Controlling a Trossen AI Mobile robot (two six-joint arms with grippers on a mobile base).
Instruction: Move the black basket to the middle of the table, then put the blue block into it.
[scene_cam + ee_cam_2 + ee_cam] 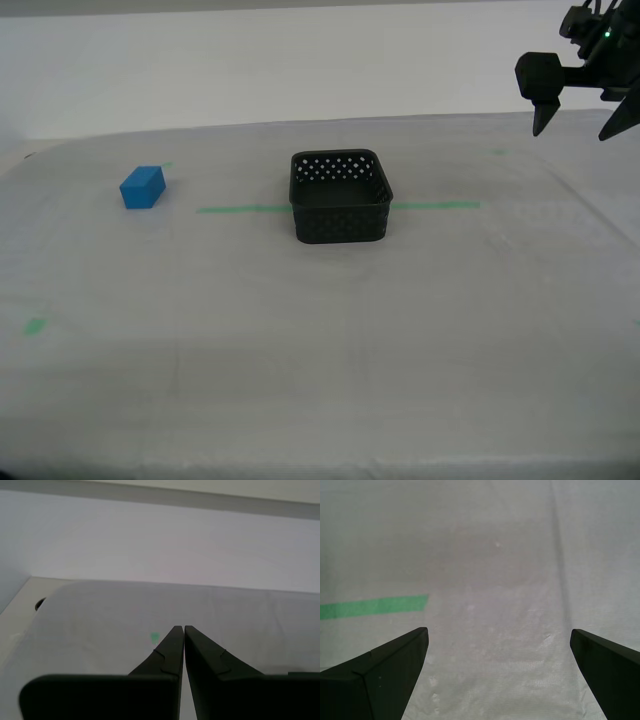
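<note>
The black basket (340, 200) stands upright on the table (300, 350), over the thin green tape line (240, 209), and looks empty. The blue block (143, 187) lies on the cloth toward the exterior view's left, well apart from the basket. My first gripper (578, 130) hangs open and empty above the table at the exterior view's far right. In the first wrist view it (499, 630) looks down on bare cloth beside the end of the tape line (370, 606). My second gripper (180, 628) is shut with nothing between its fingers, and it does not show in the exterior view.
A small green mark (35, 325) lies near the table's front at the exterior view's left. Another green mark (155, 638) shows just past my second gripper's fingertips. A pale wall stands behind the table.
</note>
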